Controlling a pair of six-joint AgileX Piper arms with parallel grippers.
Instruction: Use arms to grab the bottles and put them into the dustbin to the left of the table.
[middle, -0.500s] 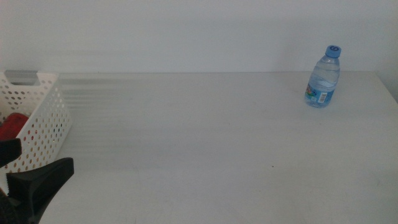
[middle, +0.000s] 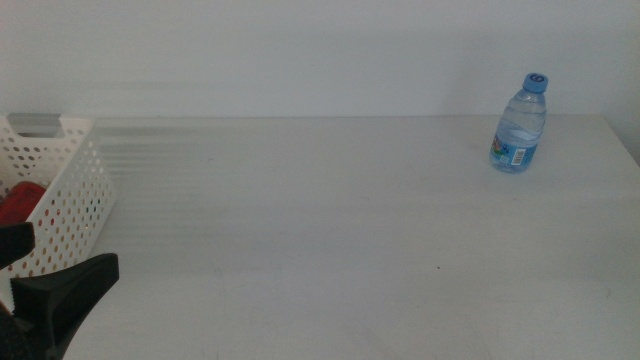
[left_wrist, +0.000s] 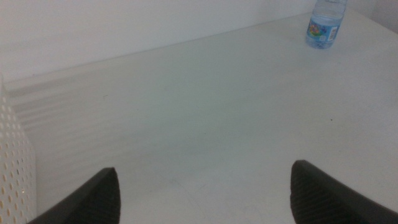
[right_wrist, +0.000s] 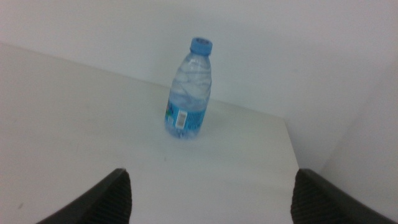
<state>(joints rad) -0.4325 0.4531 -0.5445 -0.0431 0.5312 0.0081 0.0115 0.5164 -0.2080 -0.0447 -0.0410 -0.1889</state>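
A small clear water bottle (middle: 520, 125) with a blue cap stands upright at the table's far right corner. The white perforated dustbin (middle: 62, 185) sits at the left edge, and a red can (middle: 20, 201) lies inside it. My left gripper (middle: 40, 270) hangs open at the bottom left, just in front of the dustbin, holding nothing. In the left wrist view the bottle (left_wrist: 324, 25) is far off across the table and the dustbin wall (left_wrist: 12, 165) is close by. My right gripper (right_wrist: 211, 199) is open and faces the bottle (right_wrist: 186, 99) from a short distance; it is out of the middle view.
The white table (middle: 320, 220) stretches between dustbin and bottle. Its right edge (right_wrist: 292, 149) runs close beside the bottle. A plain white wall stands behind the far edge.
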